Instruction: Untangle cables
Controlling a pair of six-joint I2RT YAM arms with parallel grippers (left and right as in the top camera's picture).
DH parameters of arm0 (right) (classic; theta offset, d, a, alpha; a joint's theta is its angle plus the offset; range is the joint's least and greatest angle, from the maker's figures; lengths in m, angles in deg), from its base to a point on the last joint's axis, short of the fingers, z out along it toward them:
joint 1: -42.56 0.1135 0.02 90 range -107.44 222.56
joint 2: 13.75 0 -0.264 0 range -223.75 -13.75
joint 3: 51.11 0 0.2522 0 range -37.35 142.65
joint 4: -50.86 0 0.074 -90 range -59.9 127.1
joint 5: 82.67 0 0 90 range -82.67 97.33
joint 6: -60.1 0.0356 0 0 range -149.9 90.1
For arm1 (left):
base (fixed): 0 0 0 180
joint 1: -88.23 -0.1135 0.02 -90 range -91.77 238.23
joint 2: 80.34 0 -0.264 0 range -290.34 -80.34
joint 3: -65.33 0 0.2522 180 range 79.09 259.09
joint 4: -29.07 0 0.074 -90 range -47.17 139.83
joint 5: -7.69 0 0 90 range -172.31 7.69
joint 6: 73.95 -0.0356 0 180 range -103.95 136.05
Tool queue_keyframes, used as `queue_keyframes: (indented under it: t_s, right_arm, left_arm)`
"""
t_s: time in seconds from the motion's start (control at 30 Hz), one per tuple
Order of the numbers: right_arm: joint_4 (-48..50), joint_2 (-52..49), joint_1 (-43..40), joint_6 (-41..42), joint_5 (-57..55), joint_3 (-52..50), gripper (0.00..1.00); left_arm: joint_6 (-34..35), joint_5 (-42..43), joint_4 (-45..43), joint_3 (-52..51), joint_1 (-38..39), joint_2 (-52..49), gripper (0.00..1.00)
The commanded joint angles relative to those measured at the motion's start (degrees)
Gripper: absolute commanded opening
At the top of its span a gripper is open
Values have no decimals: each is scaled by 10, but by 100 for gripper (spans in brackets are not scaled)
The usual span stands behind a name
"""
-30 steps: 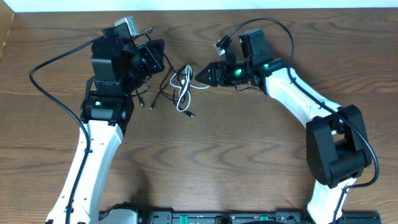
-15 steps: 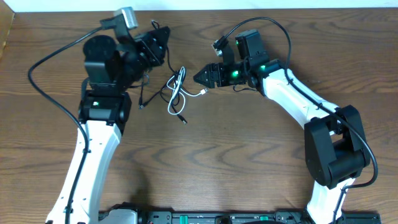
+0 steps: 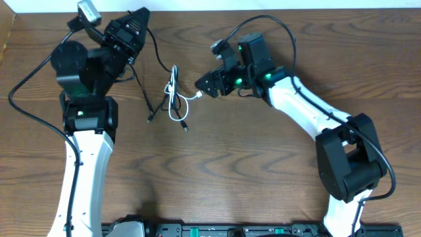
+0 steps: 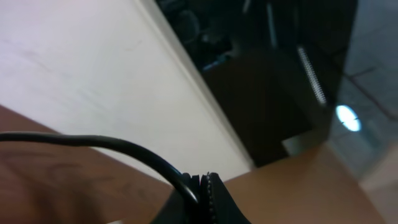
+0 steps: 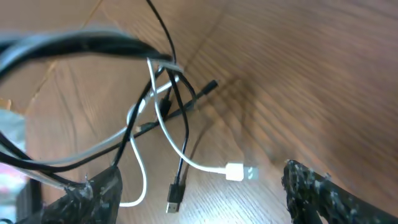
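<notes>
Cables (image 3: 173, 92) hang tangled above the bench (image 3: 250, 171) at 11 o'clock of centre, white cable (image 5: 238, 171) crossing black cable (image 5: 174, 198). Left end effector (image 4: 207, 186), up at 10 o'clock, is pressed together, pinching the black one. Right end effector (image 5: 198, 177), at 3 o'clock of the tangle, is spread and holds nothing, the white plug hanging under its gap. Risks: pulling black may drag the white loop and tighten the crossing; right may close on both strands; thin cord may slip.

Robotics lab (left arm (image 3: 82, 164) and right arm (image 3: 302, 108) at a wood-grain table (image 3: 230, 178), white wall (image 4: 74, 62))
</notes>
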Motion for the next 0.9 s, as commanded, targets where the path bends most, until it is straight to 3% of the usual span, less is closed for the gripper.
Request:
queue_keyframes:
  t_s: [0.0, 0.37, 0.6, 0.7, 0.87]
  right_arm:
    - [18, 13, 28, -49, -42, 1, 79]
    - [160, 0, 76, -21, -60, 1, 75]
    - [261, -39, 85, 29, -87, 1, 75]
    - [305, -73, 85, 87, -201, 1, 74]
    - [282, -107, 76, 90, -406, 1, 73]
  left_arm:
    - [95, 42, -34, 6, -6, 14, 7]
    - [207, 88, -112, 6, -6, 17, 7]
    - [302, 95, -236, 6, -6, 17, 7]
    - [349, 100, -306, 6, -6, 17, 7]
    - [359, 104, -353, 6, -12, 17, 7]
